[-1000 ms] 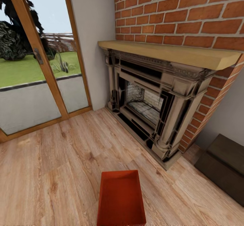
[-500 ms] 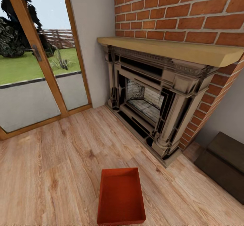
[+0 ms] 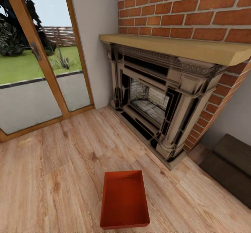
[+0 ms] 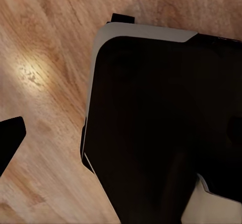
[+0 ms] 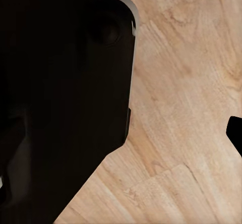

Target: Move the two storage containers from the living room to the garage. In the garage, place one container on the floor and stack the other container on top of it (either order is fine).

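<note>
Matt container (image 3: 124, 200), wood-plank floor (image 3: 52, 170)

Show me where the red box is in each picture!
Head view: the red box sits bottom middle, on the wood floor before the fireplace.
Left wrist view: wood floor beside the robot's dark body.
Right wrist view: wood floor beside the robot's dark body.
Shared landmark: the wood floor.
</note>
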Robot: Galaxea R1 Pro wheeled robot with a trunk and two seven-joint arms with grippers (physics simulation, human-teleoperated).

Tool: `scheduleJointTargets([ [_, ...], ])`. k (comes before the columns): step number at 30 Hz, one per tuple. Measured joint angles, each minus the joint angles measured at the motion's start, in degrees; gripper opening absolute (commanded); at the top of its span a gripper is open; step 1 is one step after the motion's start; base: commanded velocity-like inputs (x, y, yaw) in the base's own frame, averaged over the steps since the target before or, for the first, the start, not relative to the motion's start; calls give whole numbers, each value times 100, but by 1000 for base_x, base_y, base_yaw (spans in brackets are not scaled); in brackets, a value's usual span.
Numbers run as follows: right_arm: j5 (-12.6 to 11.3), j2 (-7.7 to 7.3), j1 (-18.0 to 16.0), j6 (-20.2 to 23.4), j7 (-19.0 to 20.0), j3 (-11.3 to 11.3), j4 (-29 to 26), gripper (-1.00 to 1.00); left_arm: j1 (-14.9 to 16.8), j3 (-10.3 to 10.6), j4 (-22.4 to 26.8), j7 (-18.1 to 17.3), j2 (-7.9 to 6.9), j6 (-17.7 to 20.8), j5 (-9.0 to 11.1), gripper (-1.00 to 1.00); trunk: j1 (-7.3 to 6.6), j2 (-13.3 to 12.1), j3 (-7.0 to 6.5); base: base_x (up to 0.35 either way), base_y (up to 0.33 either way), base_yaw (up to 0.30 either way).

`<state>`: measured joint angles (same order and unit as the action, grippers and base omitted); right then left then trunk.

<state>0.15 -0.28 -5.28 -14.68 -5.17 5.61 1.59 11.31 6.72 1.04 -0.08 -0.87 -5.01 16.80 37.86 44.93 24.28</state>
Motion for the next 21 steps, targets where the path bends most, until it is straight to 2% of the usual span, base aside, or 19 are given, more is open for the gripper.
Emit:
scheduleJointTargets([
  [21, 0, 0, 3, 0, 0, 0, 0, 100, 0, 0, -3, 0, 0, 0, 0, 100, 0, 0, 193, 0, 0, 0],
])
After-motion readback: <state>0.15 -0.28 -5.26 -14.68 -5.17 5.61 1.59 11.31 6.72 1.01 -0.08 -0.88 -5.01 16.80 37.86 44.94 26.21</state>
